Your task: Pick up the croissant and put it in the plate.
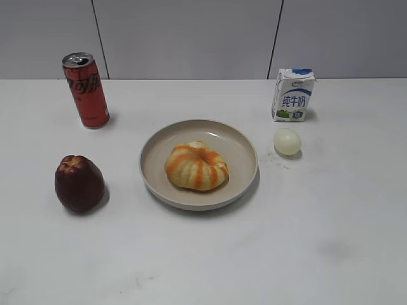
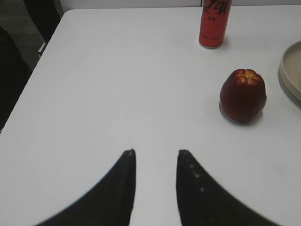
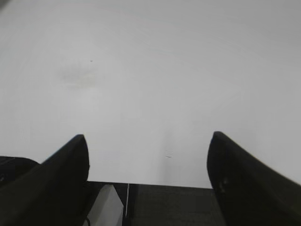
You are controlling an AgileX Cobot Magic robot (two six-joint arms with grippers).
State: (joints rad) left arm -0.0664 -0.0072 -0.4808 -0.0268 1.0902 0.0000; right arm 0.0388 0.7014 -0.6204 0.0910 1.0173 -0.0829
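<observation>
The croissant (image 1: pixel 196 166), orange and cream striped, lies inside the round beige plate (image 1: pixel 241 152) at the middle of the table. No arm shows in the exterior view. My left gripper (image 2: pixel 156 153) is open and empty over bare table, left of the apple; the plate's rim (image 2: pixel 289 70) shows at the right edge of the left wrist view. My right gripper (image 3: pixel 147 141) is wide open and empty above the table's front edge, with no task object in its view.
A dark red apple (image 1: pixel 79 183) (image 2: pixel 243 95) stands left of the plate. A red soda can (image 1: pixel 86 89) (image 2: pixel 214 22) stands at the back left. A milk carton (image 1: pixel 293 95) and a small pale ball (image 1: pixel 287 141) stand right of the plate.
</observation>
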